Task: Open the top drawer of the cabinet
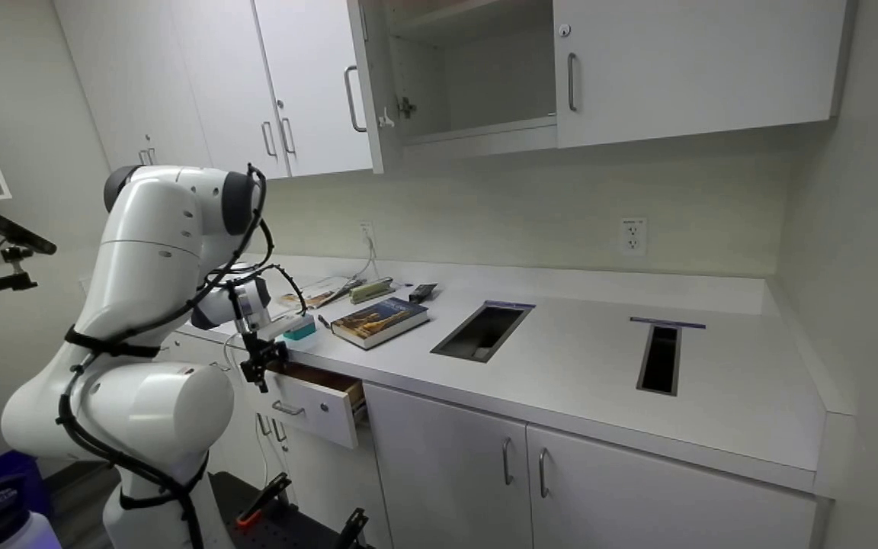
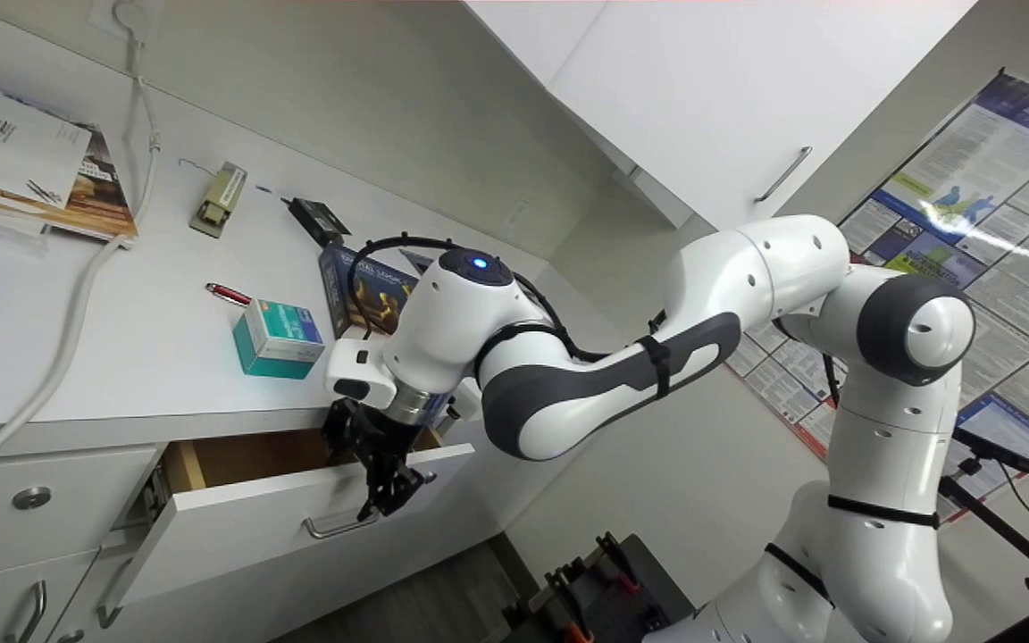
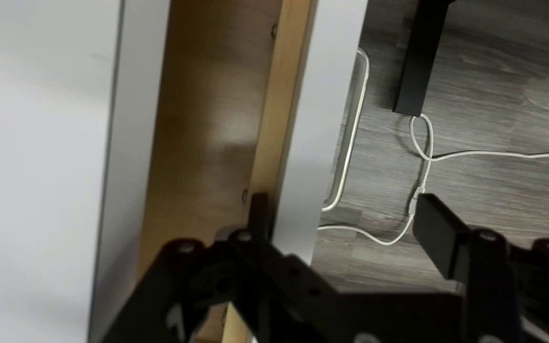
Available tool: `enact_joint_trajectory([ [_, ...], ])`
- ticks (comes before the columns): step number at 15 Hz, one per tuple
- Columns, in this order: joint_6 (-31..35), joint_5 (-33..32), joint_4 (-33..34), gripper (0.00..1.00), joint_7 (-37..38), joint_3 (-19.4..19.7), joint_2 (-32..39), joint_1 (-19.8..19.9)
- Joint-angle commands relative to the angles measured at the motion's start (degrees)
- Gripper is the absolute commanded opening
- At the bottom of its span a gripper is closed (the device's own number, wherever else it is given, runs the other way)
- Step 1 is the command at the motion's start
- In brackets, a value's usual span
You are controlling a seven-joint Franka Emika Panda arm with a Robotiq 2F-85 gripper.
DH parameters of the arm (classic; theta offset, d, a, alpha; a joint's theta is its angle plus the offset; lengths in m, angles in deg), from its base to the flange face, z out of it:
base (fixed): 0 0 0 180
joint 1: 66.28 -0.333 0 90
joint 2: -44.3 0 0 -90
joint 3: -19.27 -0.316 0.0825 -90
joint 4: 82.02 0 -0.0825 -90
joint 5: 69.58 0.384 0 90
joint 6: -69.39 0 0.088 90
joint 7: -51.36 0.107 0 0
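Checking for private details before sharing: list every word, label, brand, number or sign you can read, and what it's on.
None legible.
Book cover: title blurred.
Wall posters: print too small.
White paper: lettering blurred.
Teal-and-white box: label blurred.
Olive-green device: label blurred.
Outlet plate: marking too small.

Book, pen on white countertop

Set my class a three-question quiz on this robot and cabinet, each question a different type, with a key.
1. True or false: in the cabinet, the top drawer at the gripper stands open.
2. Choose one: the gripper's jaws are (A) shut on the handle, (B) spread apart, (C) pressed together.
3. Fill in: a thick, closed ___ with a pictured cover lies on the countertop.

Key: 1. True. 2. B. 3. book.
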Motion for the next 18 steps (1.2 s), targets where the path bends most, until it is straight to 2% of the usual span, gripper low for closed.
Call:
enact_joint_trajectory([
  [1, 0.65, -0.98, 1.52, 0.46, 0.69, 0.36, 1.05, -0.96],
  [6, 0.06, -0.76, 1.89, 0.07, 1.28, -0.21, 0.6, -1.9],
  [7, -0.05, -0.39, 1.58, 0.03, 1.91, -0.57, 0.41, -1.97],
  [8, -0.01, 0.06, 1.16, 0.07, 2.35, -1.05, 0.15, -1.86],
  [13, -1.57, 0.05, -0.98, 0.07, 3.18, -2.34, -1.52, -3.22],
  [16, -5.79, 0.51, -1.78, 0.07, 3.88, -3.14, -3.05, -3.82],
  [17, -3.79, -0.34, -0.94, 0.07, 4.25, -1.5, -1.06, -2.47],
  [18, -4.29, -0.34, -1.16, 0.26, 5.19, -1.66, -1.18, -2.66],
])
